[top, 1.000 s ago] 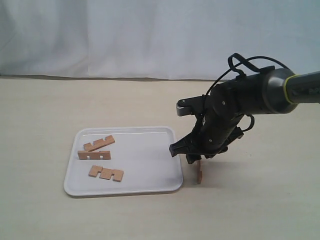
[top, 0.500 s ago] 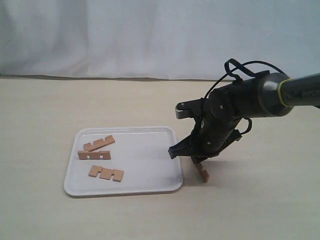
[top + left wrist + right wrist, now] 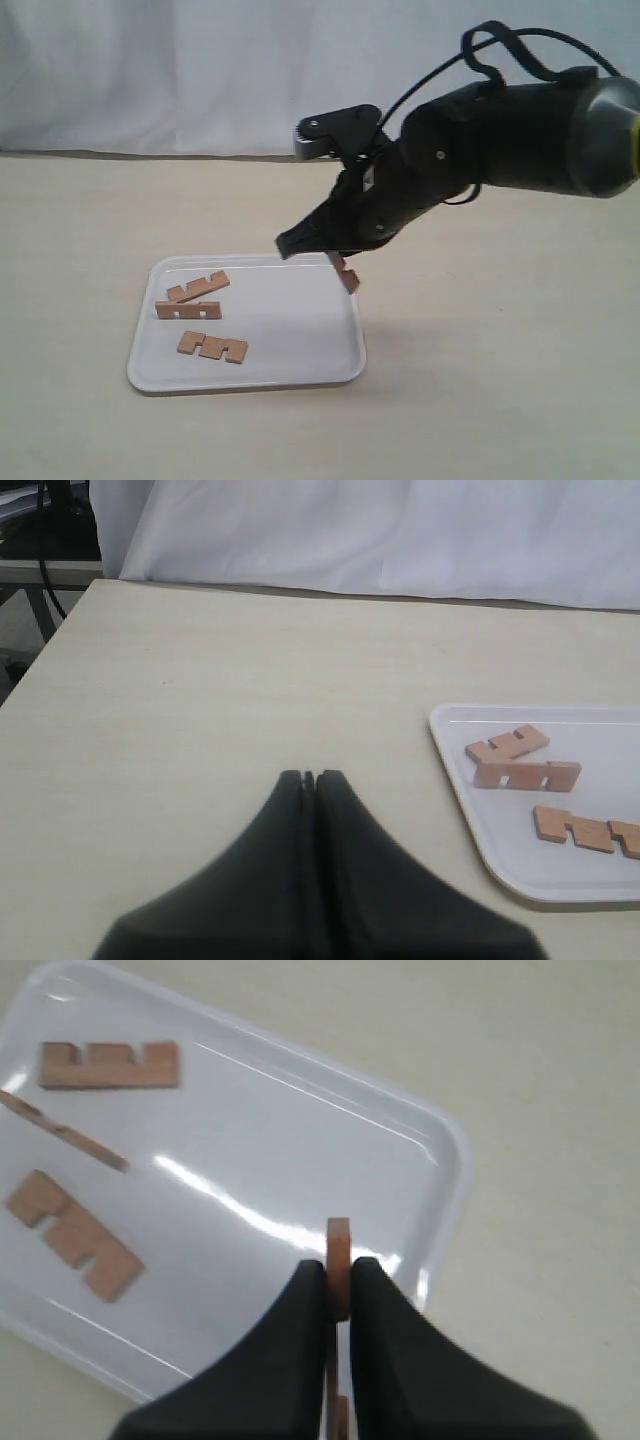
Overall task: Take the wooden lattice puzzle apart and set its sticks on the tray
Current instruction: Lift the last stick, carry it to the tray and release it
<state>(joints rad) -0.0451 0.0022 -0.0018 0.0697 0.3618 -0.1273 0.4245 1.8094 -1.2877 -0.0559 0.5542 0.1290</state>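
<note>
Exterior, right hand: the right hand (image 3: 338, 262) grips one stick (image 3: 348, 278), which hangs tilted in the air over the tray's right rim (near the far corner).
Exterior, tray: the tray (image 3: 295, 330) sits on the desk (image 3: 500, 390). Three sticks (image 3: 212, 347) are in its left part, two lying flat and one standing on its edge.
Left wrist, left hand: the left hand (image 3: 311, 778) is closed on nothing, fingers touching, above bare desk beside the tray.
Right wrist, grip: the fingers (image 3: 300, 1305) clamp the stick edge-on (its end pokes out past them). The tray lies below, with the three sticks well apart from the held one.
</note>
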